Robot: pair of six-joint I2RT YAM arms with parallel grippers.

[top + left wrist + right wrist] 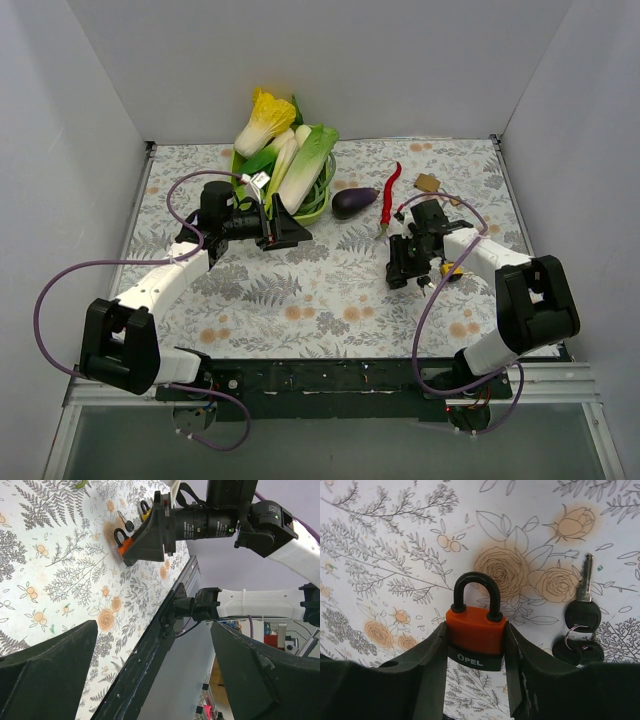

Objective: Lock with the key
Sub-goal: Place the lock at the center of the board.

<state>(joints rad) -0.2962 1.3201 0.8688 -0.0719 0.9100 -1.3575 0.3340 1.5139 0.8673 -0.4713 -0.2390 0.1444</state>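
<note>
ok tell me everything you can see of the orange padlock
The padlock has a glossy orange body, plastic by its look, with a black band at the base lettered OPEL. Both legs of its black shackle are seated, so it looks shut. It lies flat over the floral table, shackle pointing away from the right hand, whose fingers press its two sides. The keys lie beside it, apart.

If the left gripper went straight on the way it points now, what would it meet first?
Probably the right gripper, closed on the orange padlock. The open left gripper points across the table at it, with only bare cloth between. Depth is unclear, so it might graze the cloth first.
</note>
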